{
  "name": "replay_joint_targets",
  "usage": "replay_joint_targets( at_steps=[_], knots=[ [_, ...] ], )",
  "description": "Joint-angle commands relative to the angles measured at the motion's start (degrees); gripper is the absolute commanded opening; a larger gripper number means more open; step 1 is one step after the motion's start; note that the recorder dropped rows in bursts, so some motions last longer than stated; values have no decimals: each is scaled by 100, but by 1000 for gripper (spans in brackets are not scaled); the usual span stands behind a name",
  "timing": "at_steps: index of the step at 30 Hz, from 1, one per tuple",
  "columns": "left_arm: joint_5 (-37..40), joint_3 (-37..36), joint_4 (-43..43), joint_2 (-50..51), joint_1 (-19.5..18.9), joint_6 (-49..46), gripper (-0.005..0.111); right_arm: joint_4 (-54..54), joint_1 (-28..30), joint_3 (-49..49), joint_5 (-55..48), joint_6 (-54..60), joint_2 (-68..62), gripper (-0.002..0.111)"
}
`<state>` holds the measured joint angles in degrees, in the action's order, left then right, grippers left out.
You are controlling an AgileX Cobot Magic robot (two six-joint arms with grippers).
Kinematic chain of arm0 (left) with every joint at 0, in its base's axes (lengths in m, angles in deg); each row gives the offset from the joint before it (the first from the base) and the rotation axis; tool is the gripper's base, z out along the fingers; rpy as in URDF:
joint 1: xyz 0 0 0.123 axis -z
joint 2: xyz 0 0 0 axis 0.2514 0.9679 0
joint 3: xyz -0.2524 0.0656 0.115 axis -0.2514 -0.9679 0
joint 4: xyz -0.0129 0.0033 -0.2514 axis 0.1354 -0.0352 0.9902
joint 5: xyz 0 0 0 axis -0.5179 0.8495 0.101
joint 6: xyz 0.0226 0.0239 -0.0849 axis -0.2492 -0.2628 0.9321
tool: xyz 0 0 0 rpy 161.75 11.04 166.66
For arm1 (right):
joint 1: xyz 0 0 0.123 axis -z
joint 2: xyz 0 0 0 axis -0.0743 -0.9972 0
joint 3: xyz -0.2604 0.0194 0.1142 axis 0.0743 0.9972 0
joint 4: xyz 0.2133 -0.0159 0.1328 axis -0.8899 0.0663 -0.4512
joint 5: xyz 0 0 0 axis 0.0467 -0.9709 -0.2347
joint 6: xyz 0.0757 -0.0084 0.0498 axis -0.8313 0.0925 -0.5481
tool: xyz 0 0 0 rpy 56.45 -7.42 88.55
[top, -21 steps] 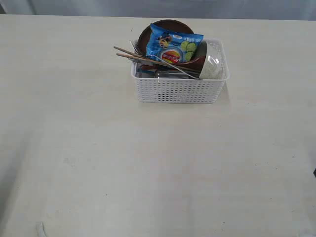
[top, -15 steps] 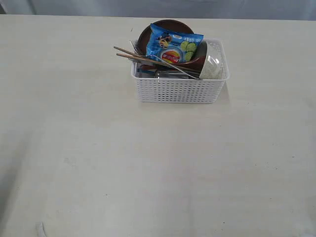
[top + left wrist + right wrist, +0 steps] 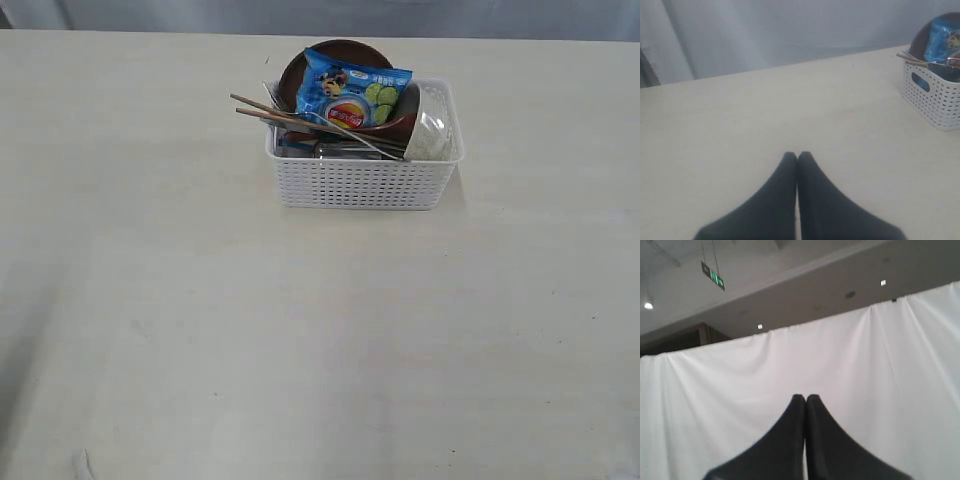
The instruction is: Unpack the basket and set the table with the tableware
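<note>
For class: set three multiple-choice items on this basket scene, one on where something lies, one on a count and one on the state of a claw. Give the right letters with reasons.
1. Where is the blue chip bag?
A. Beside the basket
B. On top of the things in the basket
C. Under the basket

2. How many wooden chopsticks stick out over the basket's rim?
A. One
B. Two
C. Four

3. How does the left claw stand?
A. Shut, holding nothing
B. Wide open
C. Shut on a fork

Answers:
1 B: the bag lies uppermost within the basket's walls.
2 B: two thin sticks cross the rim in the exterior view.
3 A: in the left wrist view it is closed tip to tip with nothing between.
</note>
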<state>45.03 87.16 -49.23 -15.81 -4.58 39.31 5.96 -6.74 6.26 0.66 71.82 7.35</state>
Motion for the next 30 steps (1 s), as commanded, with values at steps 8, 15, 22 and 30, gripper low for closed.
replay_joint_targets(
  at_steps=[8, 15, 22, 30],
  knots=[
    [-53, -13, 10, -19, -14, 2, 0, -844, -293, -2409, -3976, 842, -2896, 19],
    [-53, -13, 10, -19, -14, 2, 0, -1502, -1022, -3511, -5681, 2314, -4808, 42],
    [-53, -13, 10, -19, -14, 2, 0, -1315, -1604, -4082, -6402, 2825, -6577, 42],
    [-53, -13, 10, -19, -14, 2, 0, -1332, -2528, -4194, -5996, 3572, -8087, 42]
  ],
)
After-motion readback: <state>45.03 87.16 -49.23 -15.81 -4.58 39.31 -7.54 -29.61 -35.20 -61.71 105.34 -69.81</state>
